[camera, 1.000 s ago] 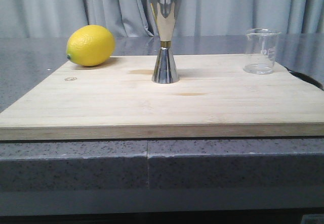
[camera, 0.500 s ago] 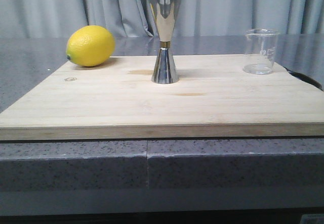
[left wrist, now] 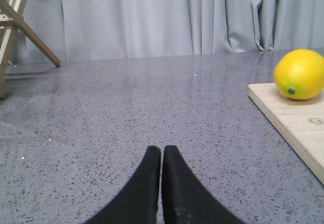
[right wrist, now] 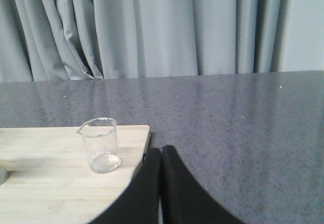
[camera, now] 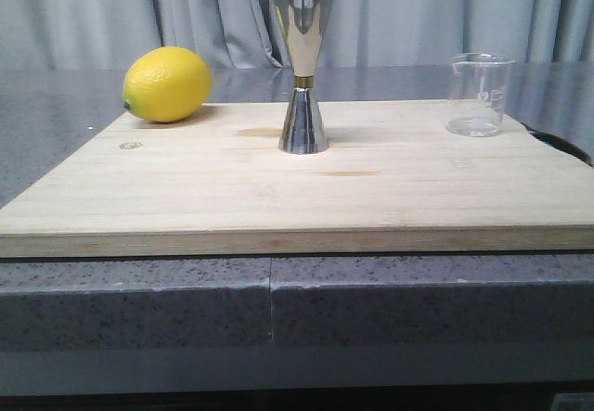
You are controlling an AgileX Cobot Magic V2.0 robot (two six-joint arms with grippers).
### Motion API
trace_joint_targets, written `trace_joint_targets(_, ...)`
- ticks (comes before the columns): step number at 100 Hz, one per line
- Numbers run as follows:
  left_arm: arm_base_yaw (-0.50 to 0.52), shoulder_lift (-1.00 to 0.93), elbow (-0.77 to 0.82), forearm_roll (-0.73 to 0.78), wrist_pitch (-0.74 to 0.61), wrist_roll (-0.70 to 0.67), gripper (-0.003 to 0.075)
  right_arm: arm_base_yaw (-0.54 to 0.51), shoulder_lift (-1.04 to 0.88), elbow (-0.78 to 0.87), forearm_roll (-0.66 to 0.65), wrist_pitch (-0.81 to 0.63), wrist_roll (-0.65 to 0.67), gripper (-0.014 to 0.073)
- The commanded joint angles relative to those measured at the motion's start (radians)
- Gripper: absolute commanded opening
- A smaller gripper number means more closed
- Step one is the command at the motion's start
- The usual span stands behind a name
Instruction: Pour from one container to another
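So here's how things sit: the steel jigger [camera: 301, 72] stands upright around the middle of the wooden cutting board [camera: 278, 198], and the little glass beaker [camera: 479, 94] stands upright near the board's far right corner, well apart from it. A lemon [camera: 166, 83] is parked at the far left corner, out of the way.

Both claws are off the board. The left gripper [left wrist: 161, 155] has its fingers pressed together with nothing between them, low over the grey counter [left wrist: 126, 113] to the left of the board. The right gripper [right wrist: 161, 158] is the same: fingers together, empty, but held higher up and moving.

We honestly can't tell whether there's liquid in either vessel. The beaker looks clear and the jigger's cup is seen from the side, so this could be the setup before a pour or the leftovers after one, with everything set back down.

If we do end up pouring, our two cents: grab the jigger at its narrow waist so it can't slip, keep it level while moving, bring its rim right over the beaker's mouth, and tip slowly. The beaker is light and could skate on the wood.
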Motion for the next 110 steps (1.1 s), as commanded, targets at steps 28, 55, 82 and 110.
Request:
trace_joint_targets(28,0.003,-0.024,0.021,-0.002,-0.079,-0.012,-0.0021,-0.085,-0.231,0.256,0.097,-0.093,-0.039,-0.0069)
trace_joint_targets(55,0.003,-0.024,0.021,-0.002,-0.079,-0.012,-0.0021,-0.083,-0.23,0.256,0.063,-0.123,-0.034,-0.0069)
trace_joint_targets(82,0.003,-0.024,0.021,-0.002,-0.079,-0.012,-0.0021,-0.083,-0.23,0.256,0.081,-0.191,-0.034,-0.0069)
trace_joint_targets(110,0.003,-0.024,0.021,-0.002,-0.079,-0.012,-0.0021,-0.083,-0.23,0.256,0.104,-0.199,-0.034,-0.0069)
